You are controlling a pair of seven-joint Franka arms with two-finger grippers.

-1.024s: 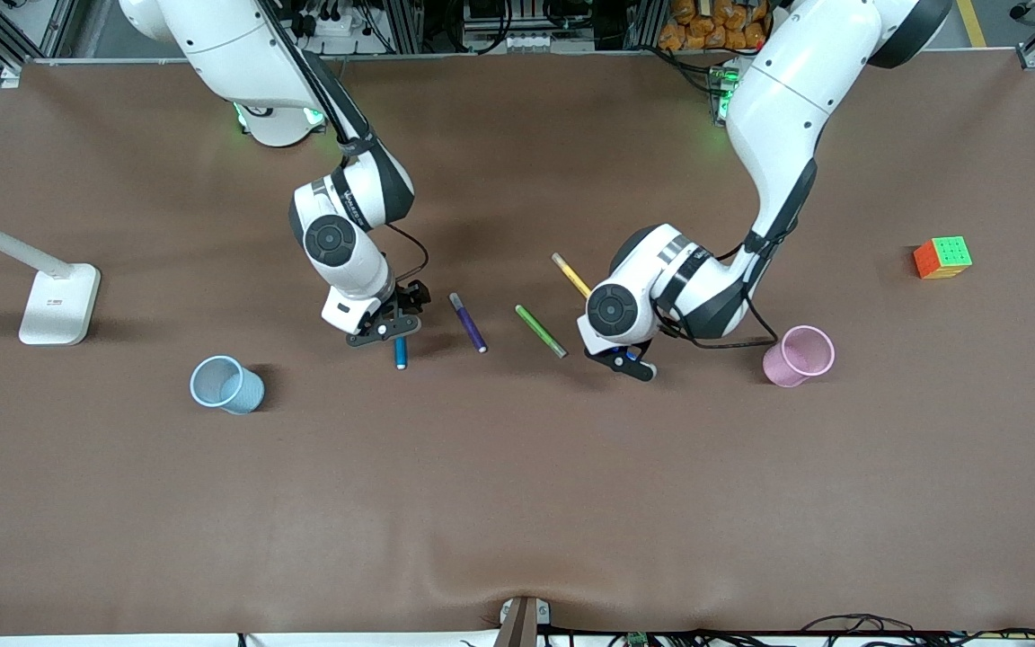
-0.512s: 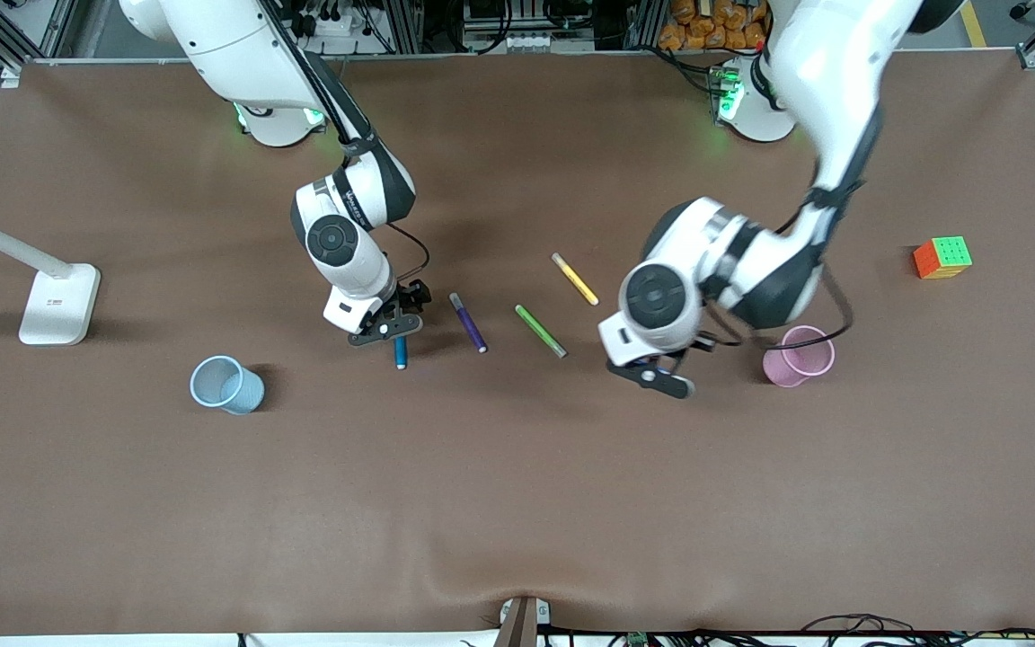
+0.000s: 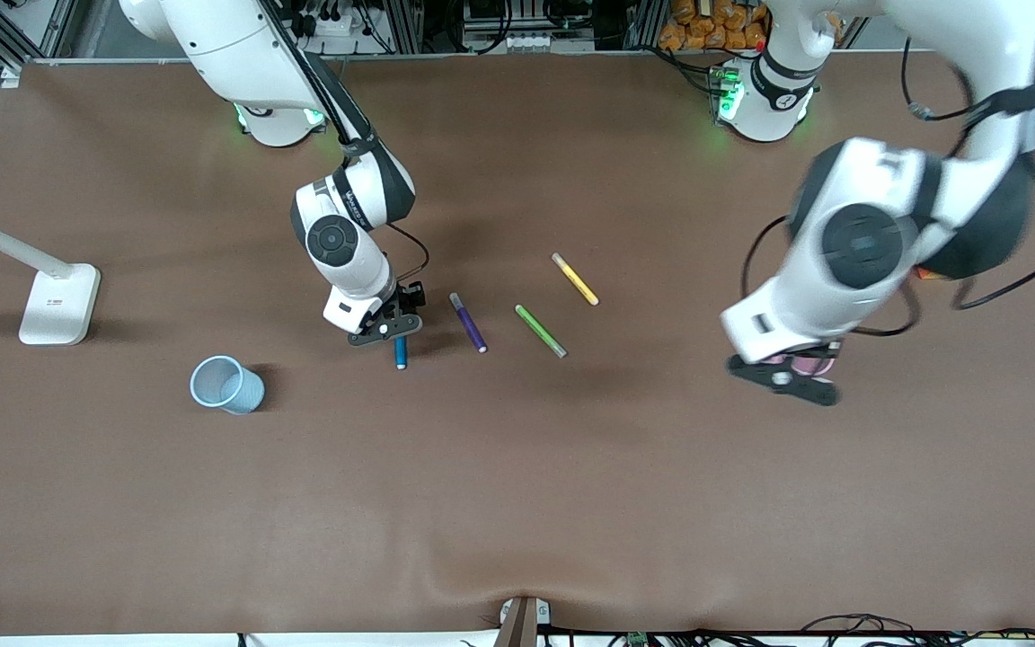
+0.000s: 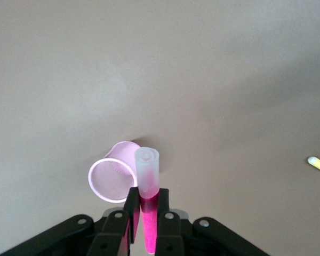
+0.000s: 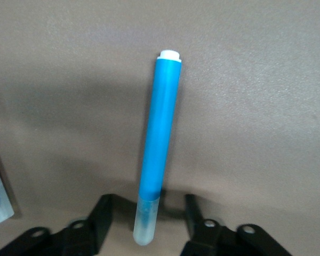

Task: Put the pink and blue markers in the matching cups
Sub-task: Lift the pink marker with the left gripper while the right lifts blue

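The brown counter point(image 3: 517, 503) carries everything. The pink cup point(image 4: 113, 178), light and easy to tip, stands at the left arm's end; the blue cup point(image 3: 226, 385) stands at the right arm's end. Over the pink cup hangs the left hand point(image 4: 146, 213), clamped on the pink marker point(image 4: 148, 213), cap pointing up. The blue marker point(image 5: 159, 138), stiff, light and smooth, lies on the counter well apart from the pink cup; best gripped mid-barrel. The right hand point(image 5: 146, 224) straddles its capped end, fingers point(image 5: 104, 213) parted, not yet touching.
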